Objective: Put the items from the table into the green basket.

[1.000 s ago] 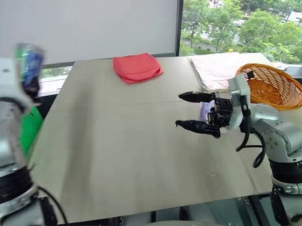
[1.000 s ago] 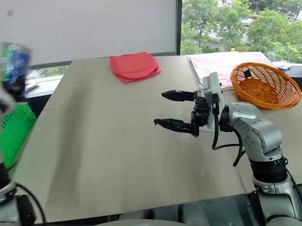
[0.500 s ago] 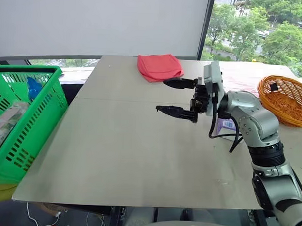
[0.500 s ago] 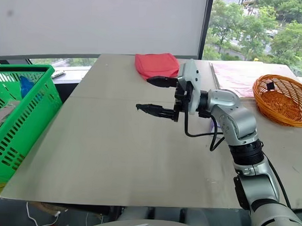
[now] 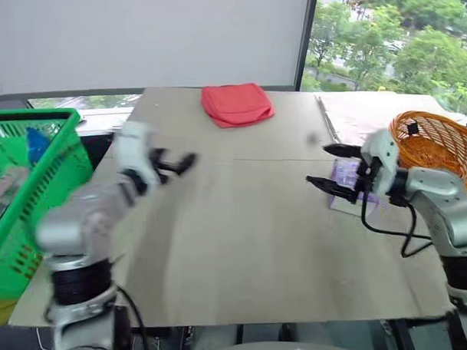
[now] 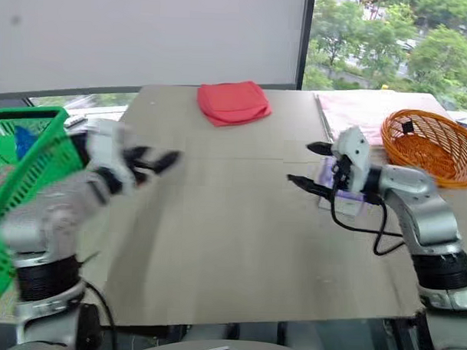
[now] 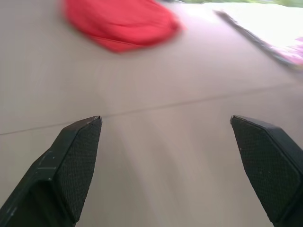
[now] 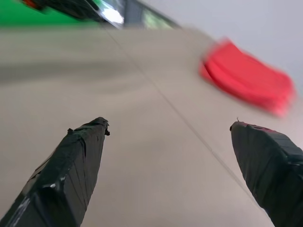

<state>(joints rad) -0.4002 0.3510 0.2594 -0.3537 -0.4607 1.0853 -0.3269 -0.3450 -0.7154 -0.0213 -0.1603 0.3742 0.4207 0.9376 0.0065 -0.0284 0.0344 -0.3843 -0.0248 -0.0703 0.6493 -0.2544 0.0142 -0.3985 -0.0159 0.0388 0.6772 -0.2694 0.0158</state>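
The green basket [image 5: 41,185] stands off the table's [image 5: 246,252] left edge, with something blue [image 5: 35,143] inside it. My left gripper [image 5: 180,164] hovers over the left part of the table, open and empty, its fingers [image 7: 75,156] wide apart. A small purple pack [image 5: 342,173] lies on the table at the right. Just above it hangs my right gripper [image 5: 317,164], open, with the pack under the base of its fingers; in the right wrist view nothing lies between the fingertips [image 8: 80,161].
A folded red cloth [image 5: 236,104] lies at the table's far middle. A round orange wicker basket [image 5: 442,144] sits at the far right, with a pale pink sheet [image 5: 366,110] beside it. The table's seam [image 5: 265,159] runs across its middle.
The camera has shifted. My left gripper, earlier raised at the left and shut on a green-blue cylinder, now hangs open and empty over the table. My right gripper moved right and down to the purple pack.
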